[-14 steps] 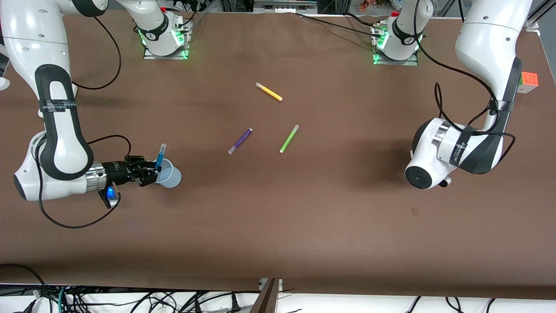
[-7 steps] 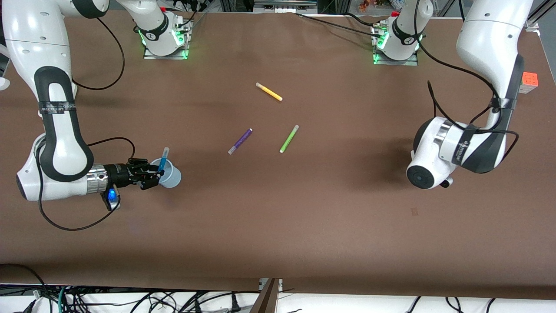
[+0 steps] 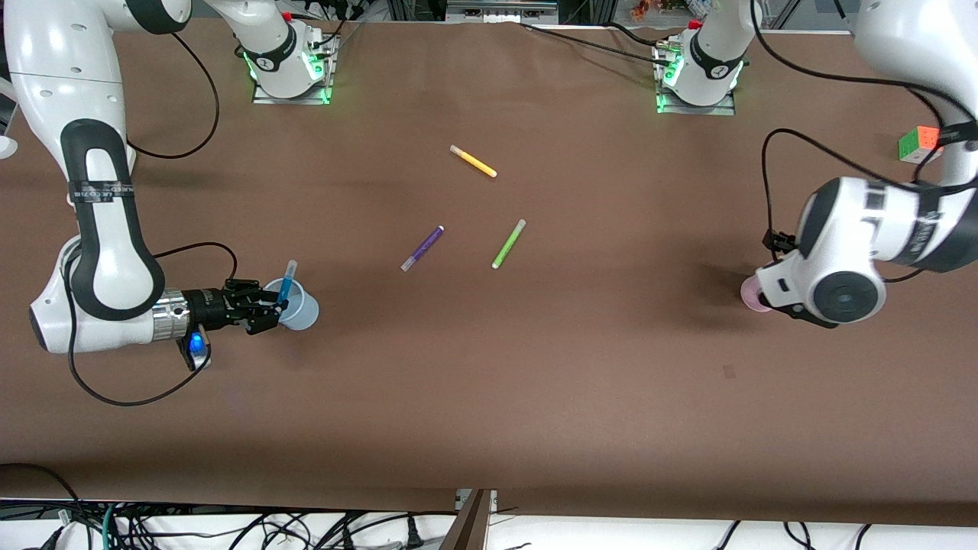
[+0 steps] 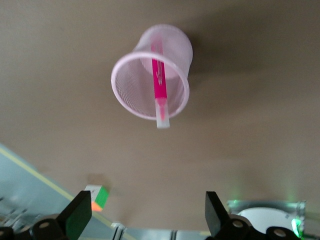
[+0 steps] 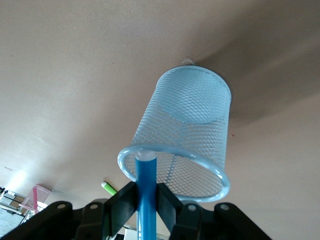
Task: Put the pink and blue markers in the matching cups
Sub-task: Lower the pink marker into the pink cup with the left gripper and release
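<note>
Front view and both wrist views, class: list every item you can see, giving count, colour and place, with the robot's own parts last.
Blue cup: one, pale blue, toward the right arm's end.
Blue marker: one, blue, held in the right gripper at the blue cup's mouth.
Pink cup: one, pale pink, toward the left arm's end.
Pink marker: one, magenta, inside the pink cup.
Yellow pen: one, mid-table, farthest from the camera.
Purple pen: one, mid-table.
Green pen: one, beside the purple pen.
Puzzle cube: one, multicoloured, table edge.
Right gripper: shut on the blue marker.
Left gripper: open, above the pink cup.
</note>
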{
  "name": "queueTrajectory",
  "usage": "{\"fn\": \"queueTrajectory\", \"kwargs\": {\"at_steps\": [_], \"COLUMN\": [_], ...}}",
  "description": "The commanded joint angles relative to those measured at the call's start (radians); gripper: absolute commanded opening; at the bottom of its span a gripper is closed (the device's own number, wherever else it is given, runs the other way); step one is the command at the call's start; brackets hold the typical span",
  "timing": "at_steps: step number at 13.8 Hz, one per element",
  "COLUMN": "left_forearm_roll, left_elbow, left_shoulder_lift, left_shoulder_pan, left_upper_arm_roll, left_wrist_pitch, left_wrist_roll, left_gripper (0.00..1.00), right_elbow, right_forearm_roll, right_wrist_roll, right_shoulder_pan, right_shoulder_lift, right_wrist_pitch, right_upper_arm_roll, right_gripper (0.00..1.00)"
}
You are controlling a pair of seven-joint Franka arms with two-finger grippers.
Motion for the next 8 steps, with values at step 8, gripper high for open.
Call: {"fn": "queueTrajectory", "kwargs": {"at_steps": [8], "left_forearm_roll": [-0.219], "left_elbow": [-0.312], "left_shoulder_lift": [-0.430], "left_shoulder_pan": [0.130], "left_upper_arm_roll": [-0.027], "left_wrist_pitch": [0.414], "left_wrist_roll": [-0.036], "left_gripper": [1.00], "right_elbow": [0.061], "right_forearm_roll": [0.022], "right_wrist_roll": [-0.009], "right_shoulder_pan": [-0.019], "right_shoulder_lift": [0.008], "right_wrist_pitch": [-0.020], "right_upper_arm_roll": [0.009], "right_gripper": [0.51]}}
